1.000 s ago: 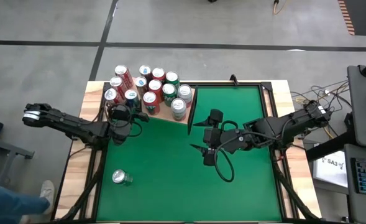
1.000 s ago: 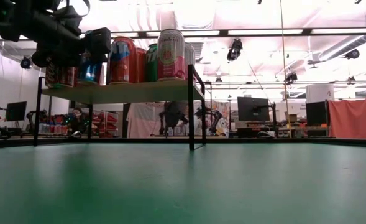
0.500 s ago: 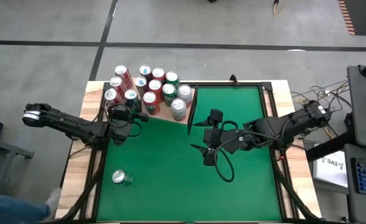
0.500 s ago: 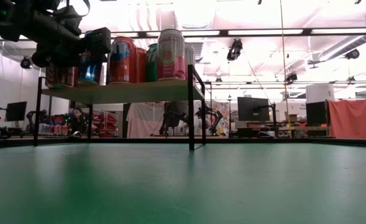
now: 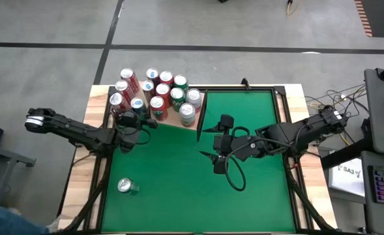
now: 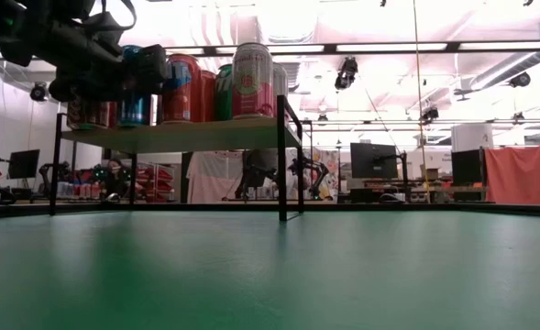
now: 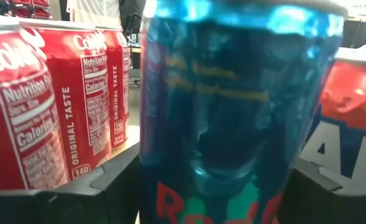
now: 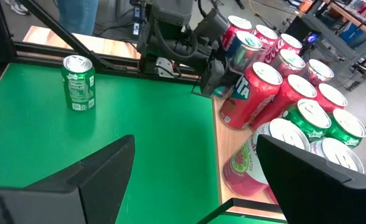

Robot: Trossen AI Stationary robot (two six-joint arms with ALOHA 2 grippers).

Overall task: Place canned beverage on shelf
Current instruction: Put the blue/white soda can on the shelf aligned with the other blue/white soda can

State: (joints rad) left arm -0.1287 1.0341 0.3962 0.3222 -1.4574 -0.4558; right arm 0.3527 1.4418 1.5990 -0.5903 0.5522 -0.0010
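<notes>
robotics lab — monitors (image 6: pixel 376 159), other robot arms (image 6: pixel 308 174), strip lights (image 6: pixel 389 47) beyond table

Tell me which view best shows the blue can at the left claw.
The left wrist view: the blue can fills it, between the left claw's fingers. The high view shows only its top, the low view its side on the shelf, the right wrist view a distant glimpse.

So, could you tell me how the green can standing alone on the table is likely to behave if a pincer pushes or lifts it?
The green can stands upright on the felt table, so a high push would probably tip it, and then it would likely roll. Its smooth round wall looks slippery, so it may slide in a grip. If empty, it could dent.
</notes>
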